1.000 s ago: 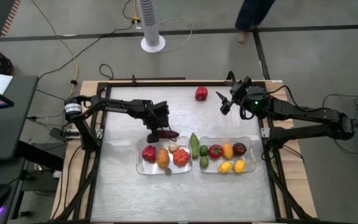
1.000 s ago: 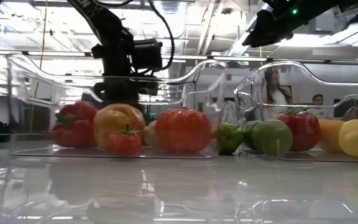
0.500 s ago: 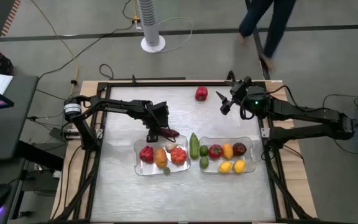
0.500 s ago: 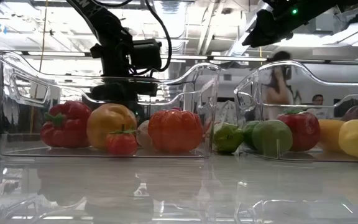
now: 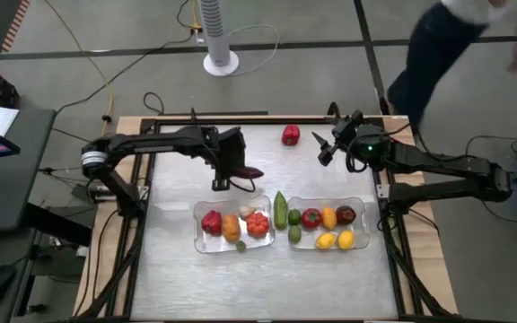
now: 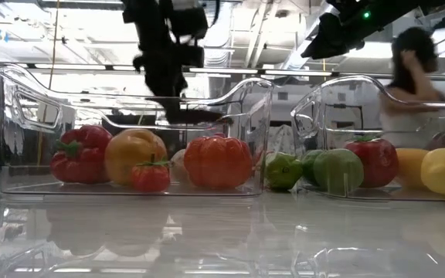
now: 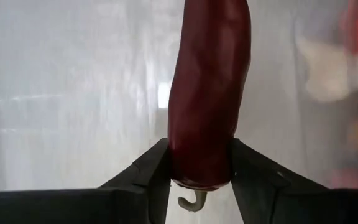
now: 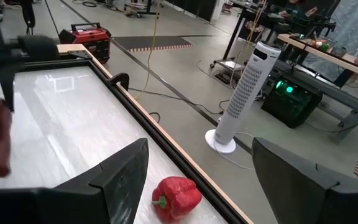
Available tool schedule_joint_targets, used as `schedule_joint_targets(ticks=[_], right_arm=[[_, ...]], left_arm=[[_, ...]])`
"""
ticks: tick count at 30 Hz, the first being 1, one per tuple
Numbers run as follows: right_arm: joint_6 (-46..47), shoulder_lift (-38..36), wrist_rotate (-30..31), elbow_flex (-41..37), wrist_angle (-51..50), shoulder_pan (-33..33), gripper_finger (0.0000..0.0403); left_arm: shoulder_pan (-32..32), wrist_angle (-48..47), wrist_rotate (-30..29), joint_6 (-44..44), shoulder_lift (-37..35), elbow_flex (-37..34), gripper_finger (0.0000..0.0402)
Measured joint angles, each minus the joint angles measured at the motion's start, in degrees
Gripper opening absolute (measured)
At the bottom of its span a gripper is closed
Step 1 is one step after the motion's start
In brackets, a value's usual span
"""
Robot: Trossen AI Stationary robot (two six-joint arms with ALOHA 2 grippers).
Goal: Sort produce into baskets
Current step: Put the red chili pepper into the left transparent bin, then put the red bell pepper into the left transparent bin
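Observation:
A dark red chili pepper (image 7: 207, 93) hangs in the air beyond the left basket (image 5: 197, 235), with my left gripper (image 5: 225, 172) shut on it. In the low view the chili (image 6: 198, 117) shows level, above the table. The left basket holds red and orange produce. The right basket (image 5: 363, 224) holds red, yellow and green pieces. A long green piece (image 5: 280, 208) lies between the two baskets. One red pepper (image 5: 291, 135) sits on the table near the far edge. My right gripper (image 5: 323, 149) hovers open just to the right of that pepper. My left gripper pinches the chili's stem end (image 7: 199, 168) between its two fingers, one on each side, with the curled stem (image 7: 191, 200) just behind them. The arm comes down from above. The chili is lifted clear of the table and sticks out about level toward the table's right.
A person walks past beyond the table's far right corner (image 5: 438, 45). A white tower fan (image 5: 219, 36) stands on the floor beyond the far edge. Bare table surface lies left of and in front of the baskets.
My left gripper has shut on the chili, which lay on the table behind the left basket, and has risen with it, drifting a little toward the far edge. The chili now hangs clear of the table. The left basket has shifted slightly.

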Motion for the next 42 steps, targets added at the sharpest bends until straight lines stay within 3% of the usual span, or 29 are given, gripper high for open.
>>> schedule_joint_targets(ticks=[2, 6, 8, 13, 21, 27, 30, 34, 39, 42], right_arm=[[0.0, 0.0, 0.0, 0.0, -0.1, 0.01, 0.0311], [-0.02, 0.0, 0.0, 0.0, -0.32, 0.02, 0.0311], [0.0, 0.0, 0.0, 0.0, -0.21, 0.0, 0.0311], [0.29, -0.01, 0.0, 0.0, 0.01, 0.0, 0.0311], [0.42, -0.02, 0.02, 0.0, -0.17, 0.0, 0.0311], [0.55, -0.02, -0.62, 0.0, -1.84, 0.0, 0.0311], [0.71, 0.13, -3.89, 0.0, -1.71, -0.01, 0.0311], [3.2, 3.93, -4.7, 0.04, 2.37, -0.77, 0.0311], [4.5, 16.6, -5.61, 0.04, 11.24, -4.38, 0.0311], [4.2, 25.33, -5.57, 0.44, 16.38, -6.98, 0.0311]], left_arm=[[-0.02, -0.46, 2.51, -0.6, -2.12, 0.87, 0.0126], [-1.46, -0.52, 17.68, -5.01, -5.38, 0.71, 0.0123], [-3.46, -0.19, 19.47, -8.1, -5.76, -0.24, 0.0127], [-9.46, 0.1, 10.35, -13.03, -5.5, -3.79, 0.0159], [-12.81, 3.22, 8.64, -18.86, -5.41, -6.42, 0.0238], [-13.01, 4.6, 0.51, -15.62, -7.45, -4.85, 0.0261], [-14.17, 13.69, 0.62, -11.66, -10.63, -8.12, 0.0254], [-14.68, 32.45, 3.55, -6.72, -16.98, -19.09, 0.0238], [-13.32, 55.35, 2.87, -4.22, -25.77, -31.9, 0.0218], [-12.76, 62.71, 1.71, -4.05, -31.77, -35.21, 0.0209]])
